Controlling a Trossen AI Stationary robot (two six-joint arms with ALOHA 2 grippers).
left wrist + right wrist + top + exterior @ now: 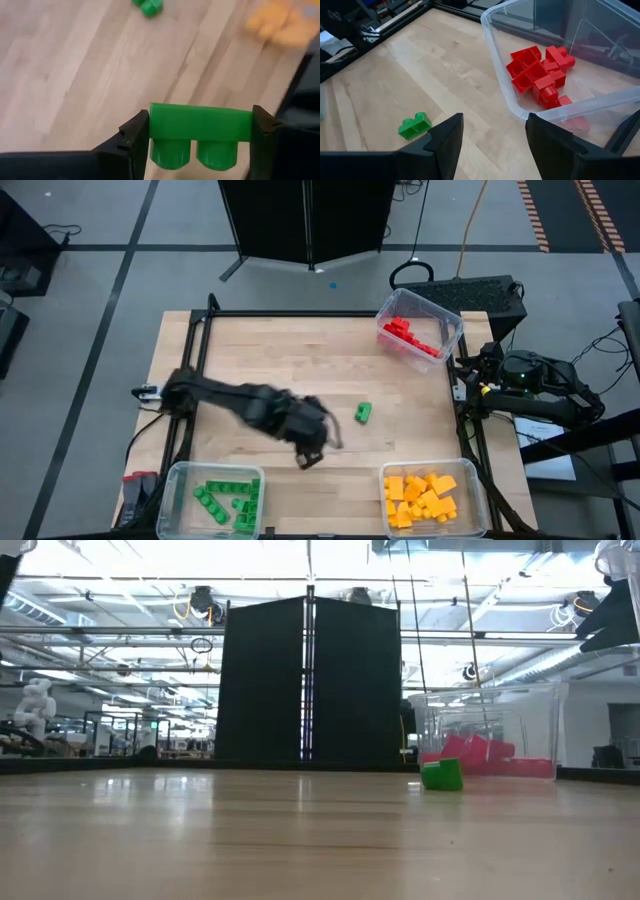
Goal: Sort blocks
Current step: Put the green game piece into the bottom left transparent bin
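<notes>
My left gripper (200,145) (312,452) hangs over the near middle of the table, shut on a green two-stud block (200,122). A second green block (362,412) (441,775) (415,125) (147,6) lies loose on the wood just right of it. Red blocks (408,335) (540,75) sit in the far-right bin, green ones (225,500) in the near-left bin, yellow-orange ones (422,498) (280,22) in the near-right bin. My right gripper (495,132) (470,385) waits open at the table's right edge, beside the red bin. My left gripper pinches the green block between its two fingers (135,137), one on each short end (159,122), with the block's length spanning the gap. The fingers come from above, pointing down. The block is lifted clear of the table.
Three clear plastic bins stand on the table: far right (445,315), near left (172,505), near right (478,480). A black frame rail (200,340) runs along the left and far edges. Bare wood (280,360) lies between the bins.
</notes>
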